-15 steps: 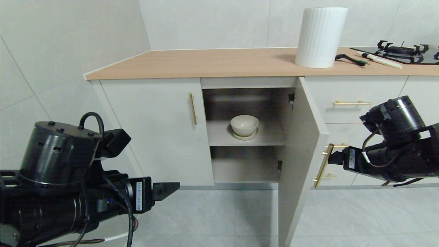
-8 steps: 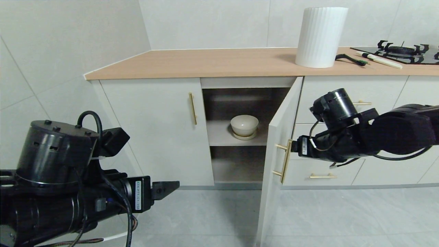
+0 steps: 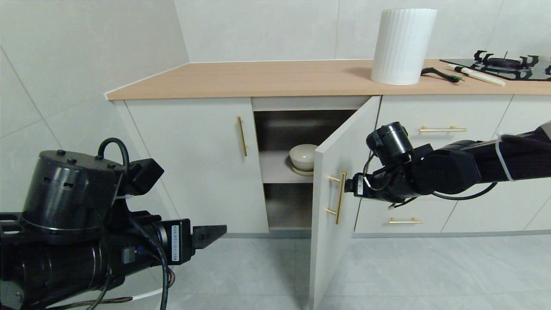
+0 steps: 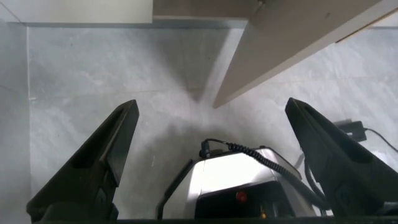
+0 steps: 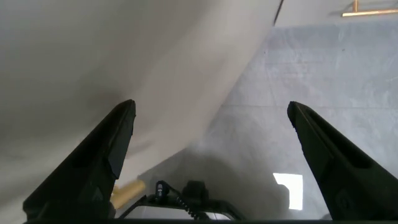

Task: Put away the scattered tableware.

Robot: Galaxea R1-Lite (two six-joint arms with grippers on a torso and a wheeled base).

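Note:
A cream bowl [image 3: 302,156] rests on a small plate [image 3: 304,172] on the middle shelf of the cabinet, partly hidden behind the half-open door [image 3: 329,224]. My right gripper [image 3: 349,188] is at the outer face of that door, right by its gold handle [image 3: 340,197]. In the right wrist view this gripper [image 5: 211,107] is open, with the door panel [image 5: 124,62] close in front of it. My left gripper [image 3: 211,234] hangs low over the floor left of the cabinet's opening. It is open [image 4: 211,109] and holds nothing.
On the wooden counter [image 3: 258,79] stand a tall white ribbed container [image 3: 402,45], a brush and a white utensil [image 3: 473,74] beside a gas stove [image 3: 508,63]. Drawers with gold handles [image 3: 442,128] lie right of the door. The grey tiled floor [image 3: 267,267] lies below.
My right arm has swept left with the cabinet door, which has swung from wide open to about half shut and now hides part of the bowl. The left arm has stayed put.

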